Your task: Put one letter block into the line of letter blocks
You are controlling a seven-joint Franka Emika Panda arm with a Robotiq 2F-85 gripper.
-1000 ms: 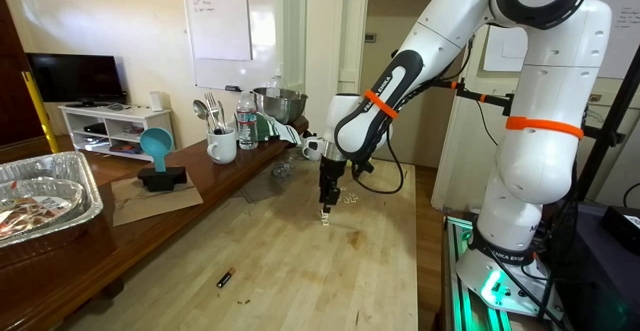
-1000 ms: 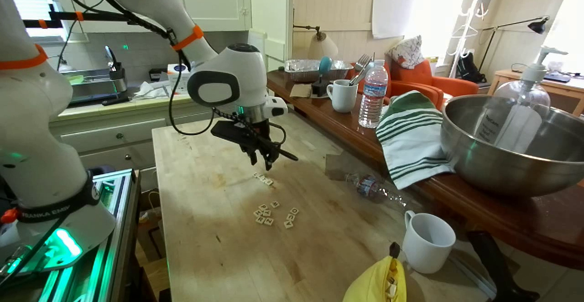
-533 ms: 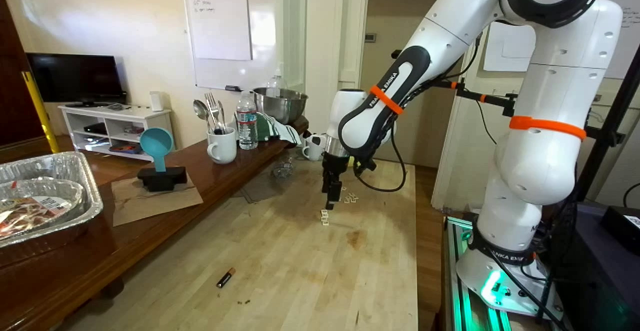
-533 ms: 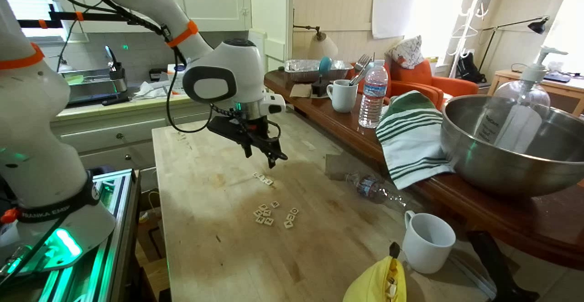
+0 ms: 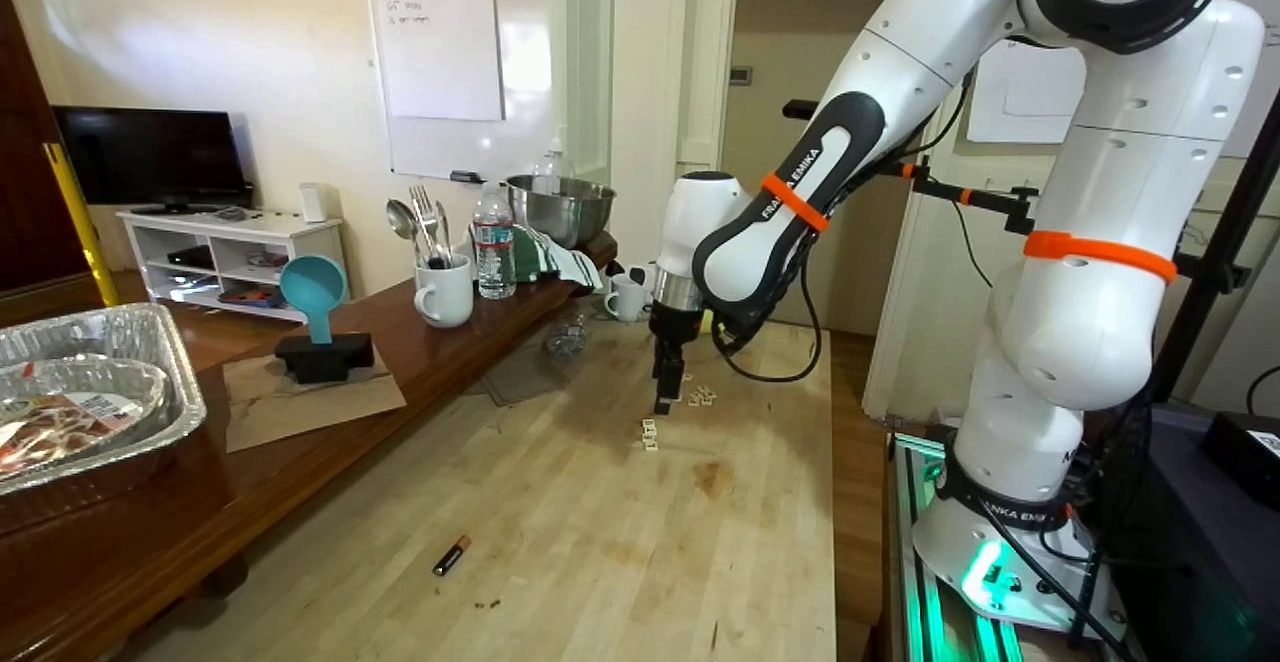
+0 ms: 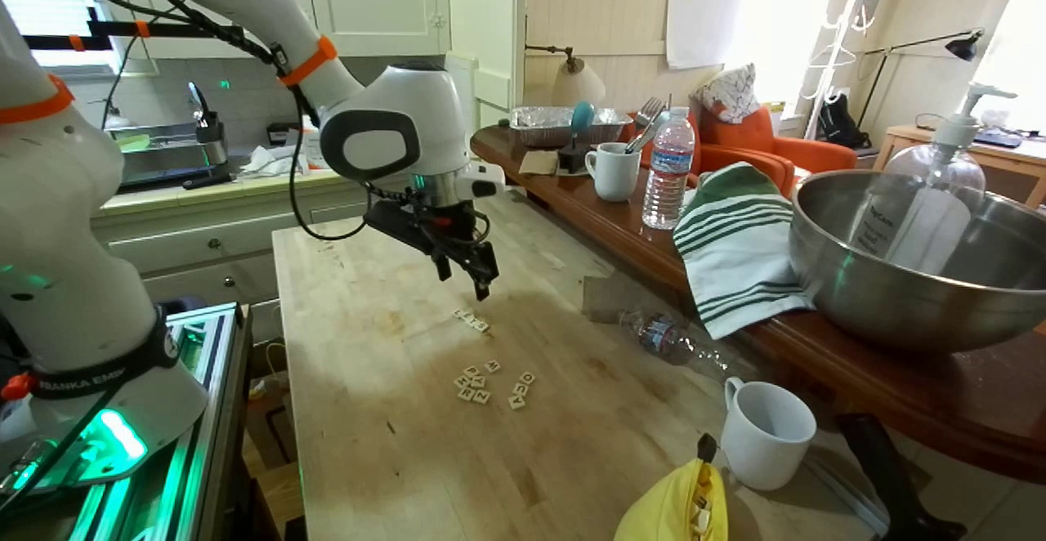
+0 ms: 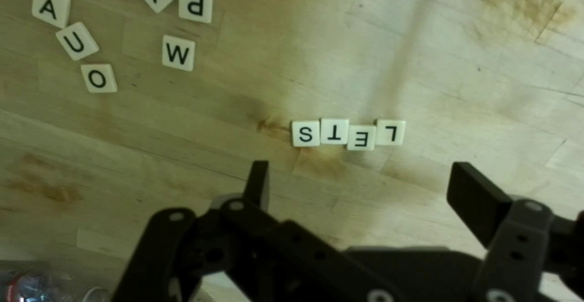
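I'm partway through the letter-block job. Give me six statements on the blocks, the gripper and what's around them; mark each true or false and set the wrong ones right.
1. The gripper stands open and holds no block. True.
2. The line of letter blocks has three blocks. False: it has four, spelling LETS.
3. In the wrist view, the E block sits slightly out of step with the T block. True.
4. The O block lies apart from the line of letter blocks. True.
5. The battery stands on end. False: it lies on its side.
6. The metal bowl is upside down. False: it sits open side up, with a pump bottle in it.
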